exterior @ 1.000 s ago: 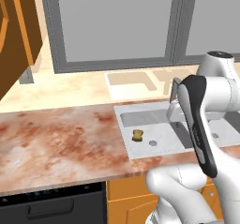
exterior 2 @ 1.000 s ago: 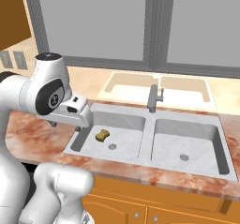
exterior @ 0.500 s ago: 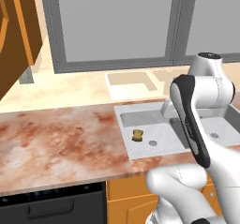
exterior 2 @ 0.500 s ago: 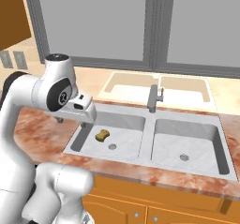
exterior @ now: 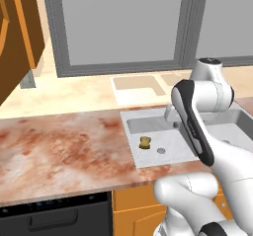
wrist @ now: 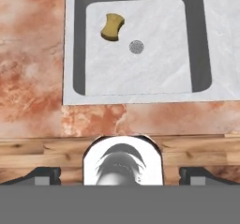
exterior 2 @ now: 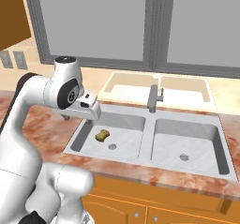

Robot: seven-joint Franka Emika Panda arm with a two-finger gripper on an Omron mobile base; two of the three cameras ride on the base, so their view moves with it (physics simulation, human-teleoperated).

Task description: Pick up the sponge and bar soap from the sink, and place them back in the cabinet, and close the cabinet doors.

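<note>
Your jaws stand wide apart, holding nothing, above the counter edge.

Ahead of your gripper [wrist: 120, 174] and below it, the sponge [wrist: 112, 26] lies flat on the floor of the sink [wrist: 70, 54], in its left basin, just beside the round drain [wrist: 136, 47]; no contact with either.

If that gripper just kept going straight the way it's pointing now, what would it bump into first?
Probably the floor of the sink's left basin, or its front rim. The gripper points down over that basin with jaws open. The sponge lies off to one side, likely missed, though depth is hard to judge.
</note>
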